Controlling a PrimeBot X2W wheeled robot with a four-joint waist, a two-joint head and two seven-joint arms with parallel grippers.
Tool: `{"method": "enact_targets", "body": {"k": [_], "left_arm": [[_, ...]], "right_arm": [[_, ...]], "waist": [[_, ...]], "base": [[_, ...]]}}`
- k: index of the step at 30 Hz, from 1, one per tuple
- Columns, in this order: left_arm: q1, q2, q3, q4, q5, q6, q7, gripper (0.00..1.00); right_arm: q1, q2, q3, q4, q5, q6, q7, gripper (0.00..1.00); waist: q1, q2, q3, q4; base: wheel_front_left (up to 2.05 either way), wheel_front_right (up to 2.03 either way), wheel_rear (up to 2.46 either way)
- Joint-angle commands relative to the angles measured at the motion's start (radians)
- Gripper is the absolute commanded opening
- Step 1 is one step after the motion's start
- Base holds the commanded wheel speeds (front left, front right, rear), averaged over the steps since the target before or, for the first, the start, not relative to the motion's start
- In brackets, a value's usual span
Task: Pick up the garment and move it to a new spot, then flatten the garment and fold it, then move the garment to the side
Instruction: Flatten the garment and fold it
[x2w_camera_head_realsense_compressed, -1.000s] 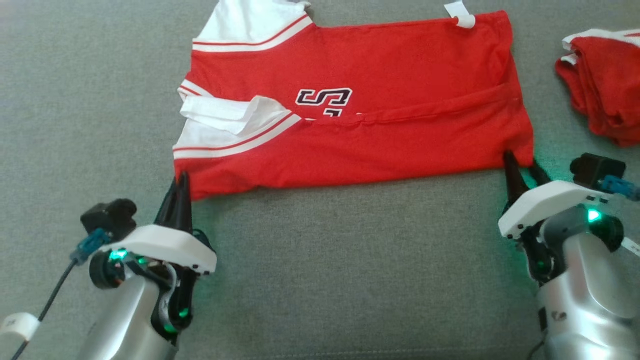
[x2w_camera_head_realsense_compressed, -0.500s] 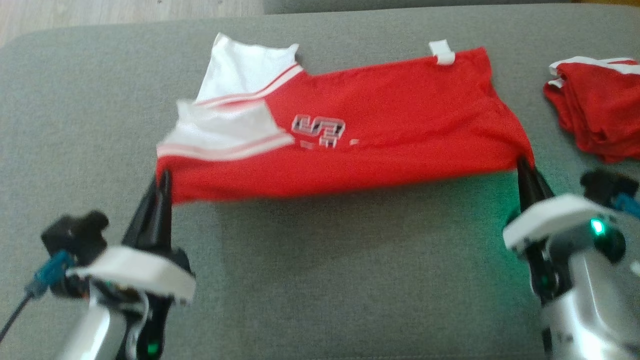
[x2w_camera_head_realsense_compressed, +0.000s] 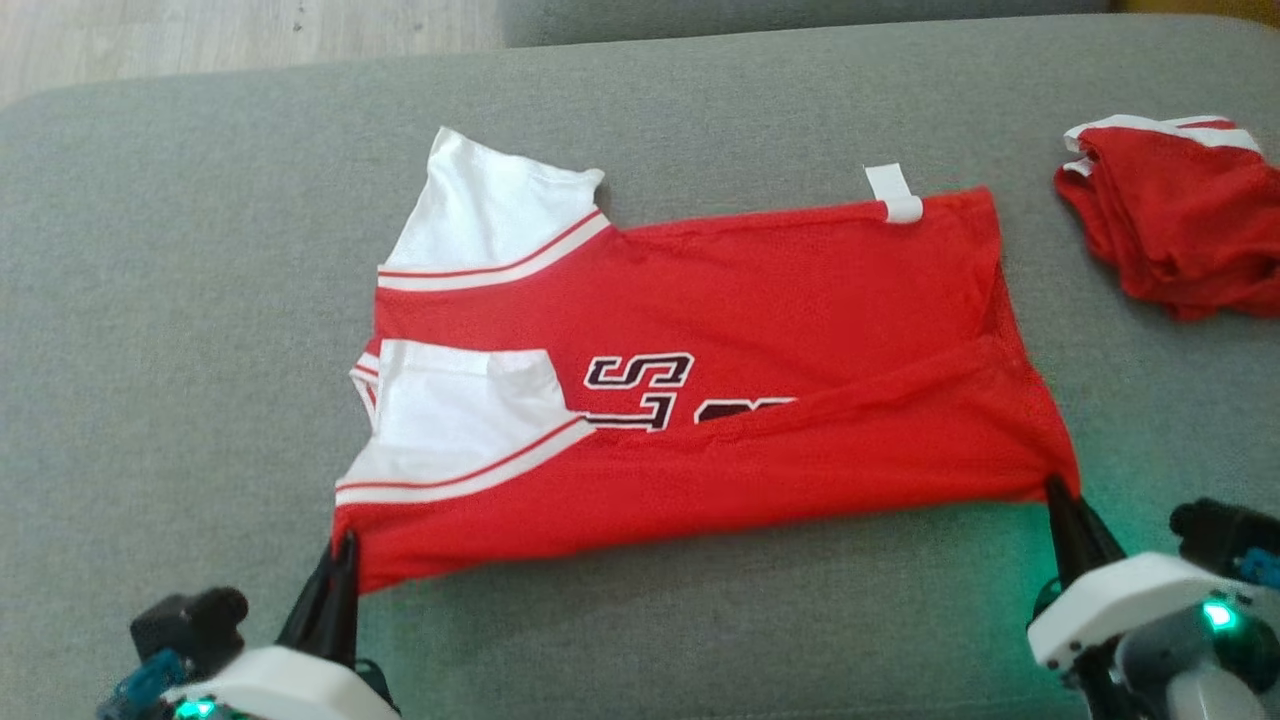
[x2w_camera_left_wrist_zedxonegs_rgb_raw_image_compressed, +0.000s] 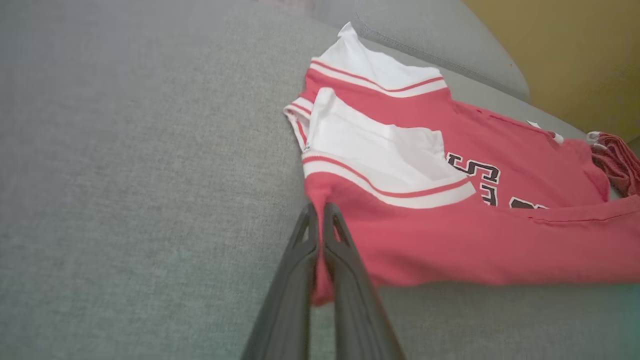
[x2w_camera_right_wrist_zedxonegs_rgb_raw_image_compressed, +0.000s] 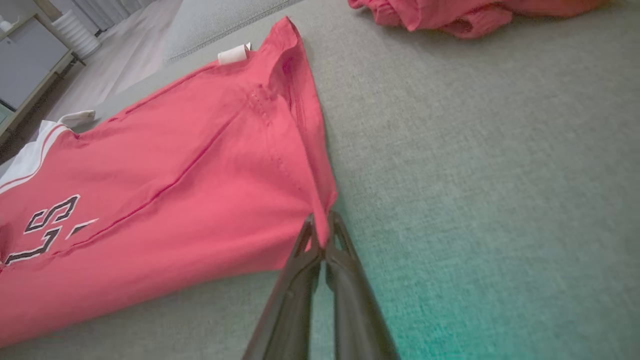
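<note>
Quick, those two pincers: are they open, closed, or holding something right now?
Left pincer: closed, pinching the near left corner of the red jersey.
Right pincer: closed, pinching the jersey's near right corner.

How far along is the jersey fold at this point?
Done: the red jersey lies spread on the grey cushion, with one white sleeve turned in over the body and a lengthwise crease showing. In hand: the left gripper and right gripper are each shut on a near corner. Left: finishing the fold and moving it aside, perhaps beside the other red garment.
</note>
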Motion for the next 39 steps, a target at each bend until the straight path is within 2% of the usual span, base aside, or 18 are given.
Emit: {"method": "enact_targets", "body": {"k": [1,2,3,4,5,8,13,18,20,26,33,39], "left_arm": [[-0.026,0.003,0.034,-0.007,-0.008,-0.009,-0.019,0.0],[-0.026,0.002,0.035,0.009,-0.013,-0.015,-0.024,0.0],[-0.03,0.003,0.036,0.023,-0.014,-0.02,-0.028,0.0],[-0.036,0.006,0.036,0.034,-0.011,-0.024,-0.031,0.0],[-0.044,0.01,0.036,0.041,-0.005,-0.027,-0.033,0.13],[-0.081,0.025,0.035,0.041,0.009,-0.037,-0.031,1.0],[-0.174,0.068,0.038,0.011,0.044,-0.045,0.002,1.0],[-0.395,0.147,0.045,-0.021,0.098,-0.077,0.088,1.0],[-0.565,0.191,0.047,0.013,0.124,-0.113,0.15,1.0],[-0.834,0.235,0.01,0.184,0.162,-0.188,0.273,1.0],[-0.976,0.254,-0.034,0.396,0.168,-0.249,0.387,1.0],[-1.026,0.274,-0.044,0.491,0.165,-0.269,0.441,1.0]], "right_arm": [[0.01,-0.007,0.017,-0.04,0.004,0.007,0.0,0.05],[0.016,-0.007,0.015,-0.042,0.004,0.007,0.0,0.31],[0.021,-0.007,0.013,-0.042,0.004,0.007,0.001,0.48],[0.024,-0.007,0.011,-0.043,0.002,0.007,-0.002,0.89],[0.025,-0.007,0.007,-0.043,-0.002,0.007,-0.006,1.0],[0.024,-0.007,0.009,-0.048,-0.008,0.007,-0.007,1.0],[0.005,-0.007,0.014,-0.075,-0.022,0.007,-0.009,1.0],[-0.071,-0.007,0.038,-0.14,-0.064,0.007,0.003,1.0],[-0.14,-0.007,0.07,-0.179,-0.089,0.007,0.022,1.0],[-0.281,-0.007,0.159,-0.218,-0.104,0.007,0.046,1.0],[-0.373,-0.007,0.248,-0.236,-0.106,0.007,0.055,1.0],[-0.391,-0.007,0.273,-0.246,-0.1,0.007,0.047,1.0]], "waist": [[0.0001,-0.0001,-0.001,-0.003],[0.0001,-0.0001,-0.001,-0.005],[0.0001,-0.0001,0.0,-0.007],[0.0001,-0.0001,0.0,-0.009],[0.0001,-0.0001,0.001,-0.012],[0.0001,-0.0001,0.005,-0.02],[0.0001,-0.0001,0.019,-0.031],[0.0001,-0.0001,0.052,-0.055],[0.0001,-0.0001,0.084,-0.079],[0.0001,-0.0001,0.167,-0.152],[0.0001,-0.0001,0.268,-0.231],[0.0001,-0.0001,0.319,-0.275]], "base": [[0.0,0.0,0.0],[0.0,0.0,0.0],[0.0,0.0,0.0],[0.0,0.0,0.0],[0.0,0.0,0.0],[0.0,0.0,0.0],[0.0,0.0,0.0],[0.0,0.0,0.0],[0.0,0.0,0.0],[0.0,0.0,0.0],[0.0,0.0,0.0],[0.0,0.0,0.0]]}}
